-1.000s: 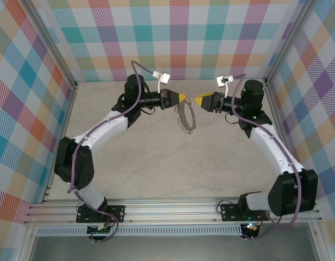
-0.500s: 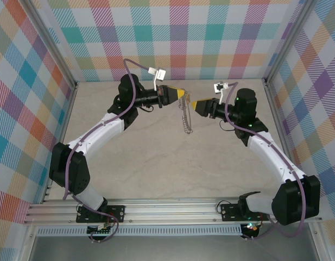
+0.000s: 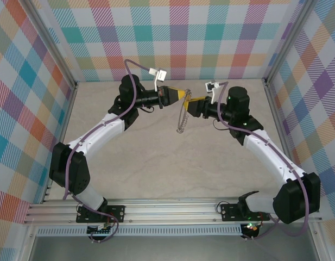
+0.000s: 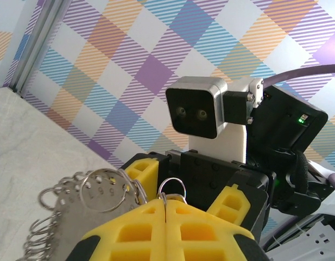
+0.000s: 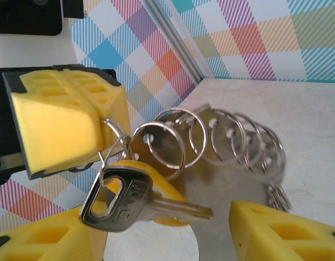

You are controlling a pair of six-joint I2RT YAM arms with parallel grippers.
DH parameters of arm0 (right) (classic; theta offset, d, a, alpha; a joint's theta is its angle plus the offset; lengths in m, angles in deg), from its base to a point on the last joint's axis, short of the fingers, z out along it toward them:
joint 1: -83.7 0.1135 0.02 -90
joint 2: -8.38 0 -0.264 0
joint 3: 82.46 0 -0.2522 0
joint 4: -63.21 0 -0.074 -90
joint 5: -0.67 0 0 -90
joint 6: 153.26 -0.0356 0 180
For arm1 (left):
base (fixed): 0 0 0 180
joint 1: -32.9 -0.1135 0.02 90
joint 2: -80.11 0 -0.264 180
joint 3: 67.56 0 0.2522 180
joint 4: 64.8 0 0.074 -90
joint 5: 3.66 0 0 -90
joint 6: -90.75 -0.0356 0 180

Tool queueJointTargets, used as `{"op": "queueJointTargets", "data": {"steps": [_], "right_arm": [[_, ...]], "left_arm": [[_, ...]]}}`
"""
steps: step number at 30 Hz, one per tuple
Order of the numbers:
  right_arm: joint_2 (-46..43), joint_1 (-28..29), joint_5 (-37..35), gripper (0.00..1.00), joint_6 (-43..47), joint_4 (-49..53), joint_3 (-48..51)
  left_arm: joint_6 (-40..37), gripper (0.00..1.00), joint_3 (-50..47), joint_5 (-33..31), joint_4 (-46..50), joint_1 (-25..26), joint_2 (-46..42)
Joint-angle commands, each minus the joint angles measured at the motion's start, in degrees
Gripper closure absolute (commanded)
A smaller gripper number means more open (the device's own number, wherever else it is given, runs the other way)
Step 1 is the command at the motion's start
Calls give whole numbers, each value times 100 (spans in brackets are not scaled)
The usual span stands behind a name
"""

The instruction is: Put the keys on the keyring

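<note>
Ok so, hanging the keyring up in the air over the table right now, pinching it by one small loop at its rim with the left gripper, pads squeezed fully together. Parking the right gripper just beside it, nose to nose, jaws standing apart and clamping nothing.

Spotting the key in the right wrist view: silver, dangling off a thin loop right at the left pads, lying loosely across one yellow finger of the right gripper. Looking threaded already, but not being able to tell for sure whether fully wound onto that loop.

Worrying about a few things here:

- Pulling the right gripper away too fast and dragging the key along, popping it off a loop only half wound.
- Closing those jaws carelessly and catching a loop plus the key together, twisting the whole ring out of the left pinch.
- Holding everything by one skinny loop, so risking a slip and a drop onto the table from any sideways knock.
- Bumping fingertips too, working this close together.
</note>
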Motion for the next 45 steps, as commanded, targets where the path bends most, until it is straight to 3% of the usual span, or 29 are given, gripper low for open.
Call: {"op": "queueJointTargets", "data": {"steps": [1,3,10,22,33,45], "right_arm": [[104,41,-138,41,182,-28,-268],[132,44,-191,45,228,30,-312],[15,41,-168,77,383,198,-293],[-132,41,142,99,461,334,-203],[-10,179,853,100,393,274,-226],[255,322,1123,100,394,275,-344]], "left_arm": [[-32,100,-26,74,-277,87,-233],[-45,100,-37,56,-274,92,-249],[-106,100,-84,-9,-224,93,-322],[-115,100,-140,-170,-240,93,-453],[-50,100,-211,-233,-413,102,-479],[-26,100,-268,-247,-486,119,-506]]}}
